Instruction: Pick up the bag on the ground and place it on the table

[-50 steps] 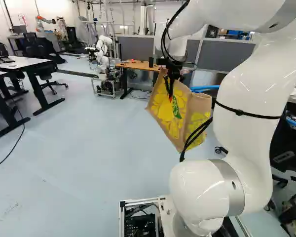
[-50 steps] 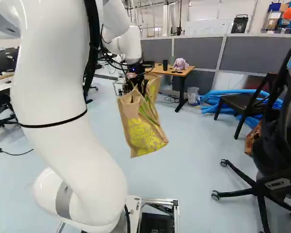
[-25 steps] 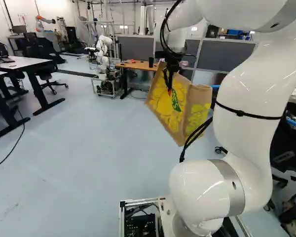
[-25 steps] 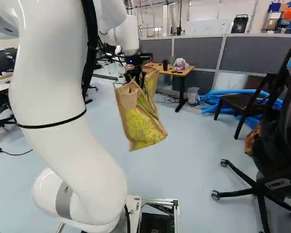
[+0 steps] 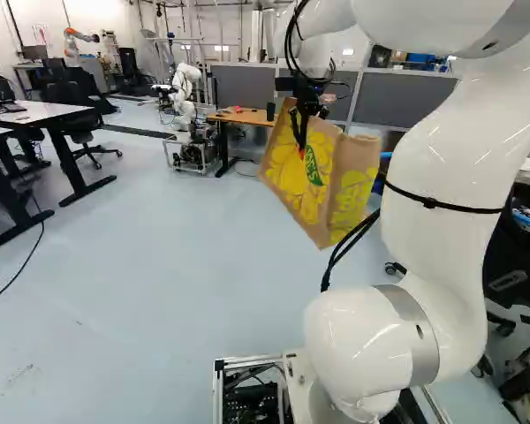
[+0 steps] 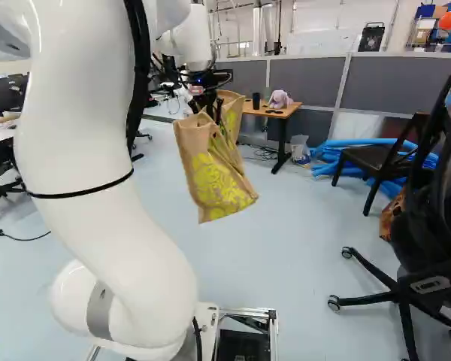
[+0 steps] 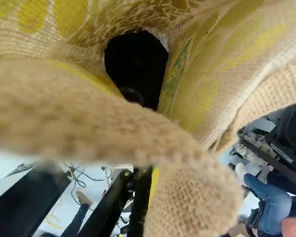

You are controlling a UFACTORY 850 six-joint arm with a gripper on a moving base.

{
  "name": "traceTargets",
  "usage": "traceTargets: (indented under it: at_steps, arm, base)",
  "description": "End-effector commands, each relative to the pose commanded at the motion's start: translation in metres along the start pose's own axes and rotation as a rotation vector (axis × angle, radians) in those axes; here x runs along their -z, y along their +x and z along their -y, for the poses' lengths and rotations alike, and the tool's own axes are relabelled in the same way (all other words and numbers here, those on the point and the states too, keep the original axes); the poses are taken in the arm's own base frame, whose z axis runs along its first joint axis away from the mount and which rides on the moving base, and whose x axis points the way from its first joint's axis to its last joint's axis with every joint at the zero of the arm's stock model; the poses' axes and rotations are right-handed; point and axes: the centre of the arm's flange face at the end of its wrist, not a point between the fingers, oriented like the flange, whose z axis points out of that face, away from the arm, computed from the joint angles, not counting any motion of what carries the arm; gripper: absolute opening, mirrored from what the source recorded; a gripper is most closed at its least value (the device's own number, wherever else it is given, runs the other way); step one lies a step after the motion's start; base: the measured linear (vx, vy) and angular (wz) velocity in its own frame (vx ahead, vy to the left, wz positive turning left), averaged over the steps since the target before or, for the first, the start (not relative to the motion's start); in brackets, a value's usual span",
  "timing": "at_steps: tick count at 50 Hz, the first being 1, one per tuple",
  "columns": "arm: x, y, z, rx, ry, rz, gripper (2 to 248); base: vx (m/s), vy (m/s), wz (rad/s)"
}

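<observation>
One gripper [image 5: 301, 146] pinches one bag [image 5: 287, 181], mouth up; one wooden table [image 6: 287, 110] beyond.
The bag's long axis slants down rightward in both base views.

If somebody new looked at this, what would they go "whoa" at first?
Probably the big white arm, filling the left side of the right base view. Next comes the brown bag with yellow patterns, hanging in the air from the black gripper. Beyond it, something pink sits on a wooden table.

The glossy white arm [image 5: 442, 256] wears grey bands [image 5: 421, 340], black cables [image 5: 349, 240] and straps [image 5: 428, 202].
</observation>
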Motion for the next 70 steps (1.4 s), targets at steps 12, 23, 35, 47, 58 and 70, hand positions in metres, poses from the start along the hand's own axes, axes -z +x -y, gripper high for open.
traceTargets:
  at_steps: [12, 23, 35, 47, 58, 70]
  arm:
    - [0.019, 0.003, 0.002, 0.005, -0.001, -0.009, 22]
    - [0.037, 0.006, 0.005, 0.008, -0.001, -0.017, 22]
    - [0.056, 0.009, 0.007, 0.012, -0.001, -0.026, 22]
    - [0.075, 0.011, 0.009, 0.016, -0.002, -0.035, 22]
    - [0.092, 0.014, 0.011, 0.019, -0.002, -0.044, 22]
    - [0.104, 0.016, 0.012, 0.021, -0.002, -0.044, 22]
  base:
    - [0.0, 0.0, 0.0]
    - [0.0, 0.0, 0.0]
    - [0.0, 0.0, 0.0]
    - [0.0, 0.0, 0.0]
    - [0.0, 0.0, 0.0]
    - [0.0, 0.0, 0.0]
